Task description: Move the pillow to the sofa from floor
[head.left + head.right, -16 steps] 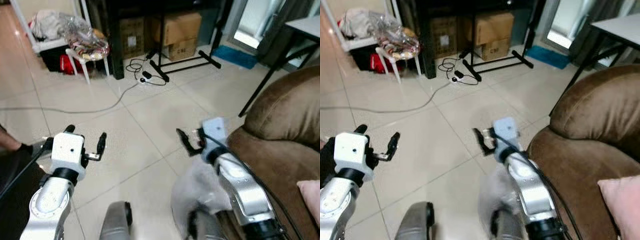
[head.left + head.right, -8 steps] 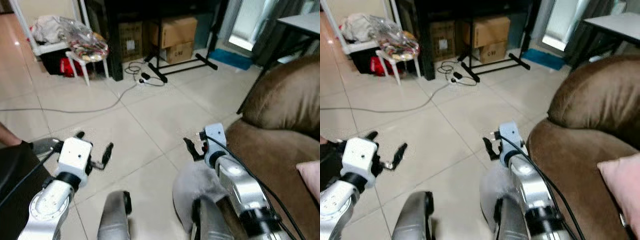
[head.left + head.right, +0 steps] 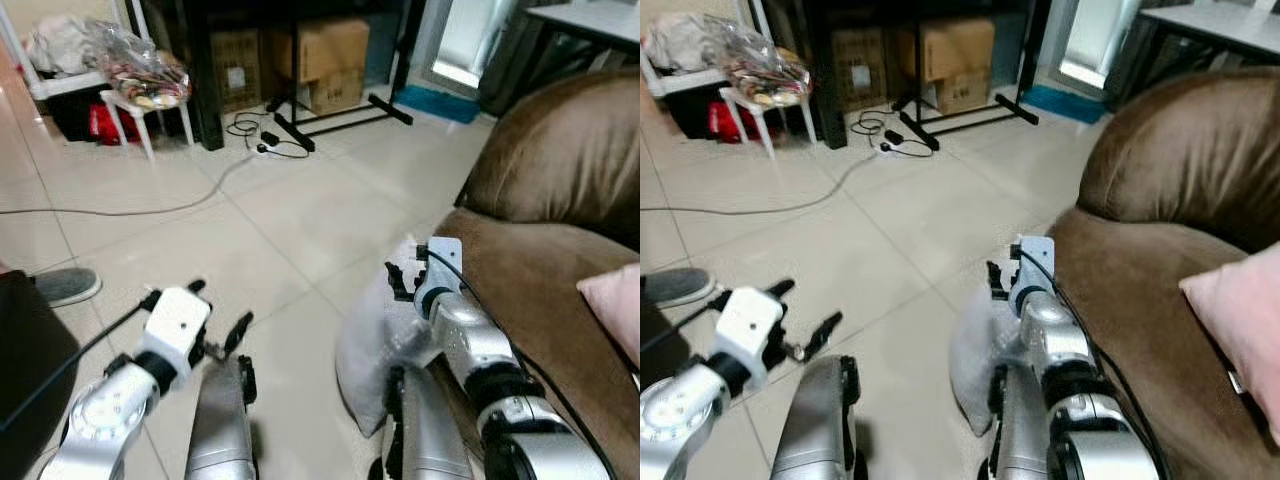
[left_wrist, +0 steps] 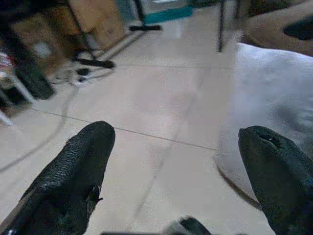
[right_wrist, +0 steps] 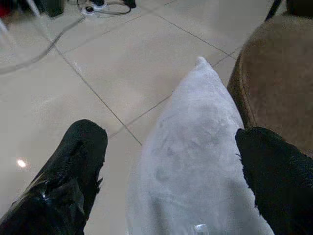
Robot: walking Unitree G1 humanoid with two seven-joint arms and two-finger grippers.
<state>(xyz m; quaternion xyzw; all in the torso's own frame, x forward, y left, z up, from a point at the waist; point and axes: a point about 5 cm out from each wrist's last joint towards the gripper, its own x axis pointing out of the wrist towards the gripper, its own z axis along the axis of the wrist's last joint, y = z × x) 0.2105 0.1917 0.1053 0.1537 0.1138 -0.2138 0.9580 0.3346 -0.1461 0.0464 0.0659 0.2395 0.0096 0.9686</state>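
Over the pillow (image 5: pixel 195 161), the right tool (image 5: pixel 168 166) hangs with its fingers spread wide to either side of it, not touching. At 9 o'clock from it, the left tool (image 4: pixel 176 161) is likewise spread above the floor (image 3: pixel 300 210). Upright on the tiles, the pillow leans against the sofa (image 3: pixel 545 270), at 3 o'clock.

The dark marks on the cardboard boxes (image 3: pixel 333 62) are too blurred to read.
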